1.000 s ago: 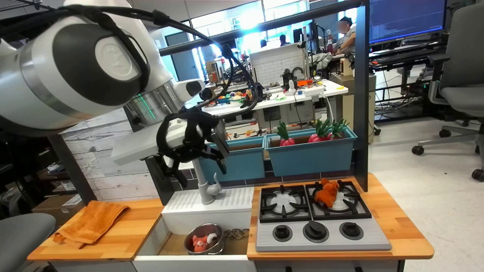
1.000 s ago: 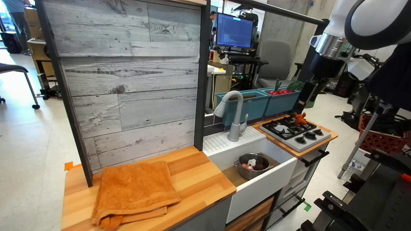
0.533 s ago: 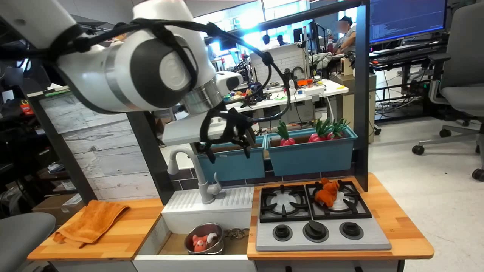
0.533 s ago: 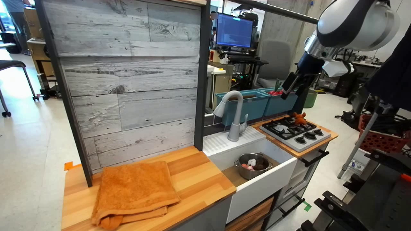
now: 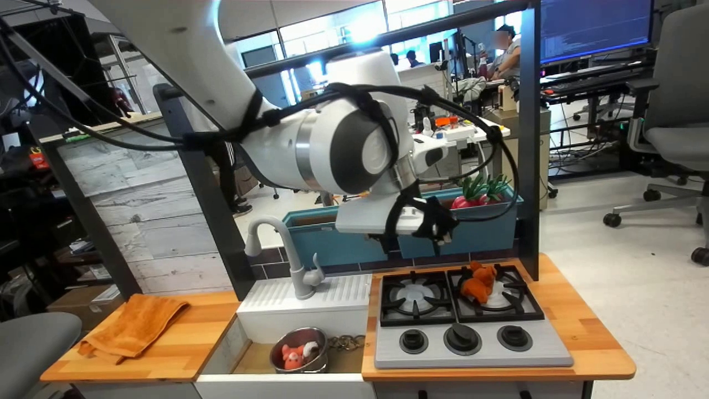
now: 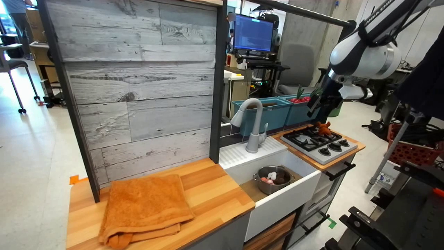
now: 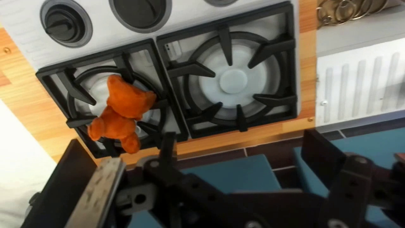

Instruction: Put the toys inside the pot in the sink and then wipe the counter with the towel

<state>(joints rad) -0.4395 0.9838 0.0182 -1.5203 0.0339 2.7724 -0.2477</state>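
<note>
Currently: arm (image 5: 354, 144) bent, gripper (image 5: 411, 248) facing down above the stove (image 5: 432, 361) area, jaws spread apart.
Orange toy (image 7: 126, 101) on burner grate (image 7: 77, 90), apart from gripper; pot (image 6: 272, 189) in sink (image 6: 281, 211), toys (image 5: 292, 359) inside; orange towel (image 6: 145, 201) folded on wooden counter (image 6: 215, 194); monitor (image 5: 595, 27), office chair (image 5: 681, 94), person (image 5: 507, 58) in room behind.

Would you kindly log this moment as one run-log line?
claw: open, holding nothing; orange toy: on stove; pot: in sink, other toys inside; towel: folded on counter
</note>
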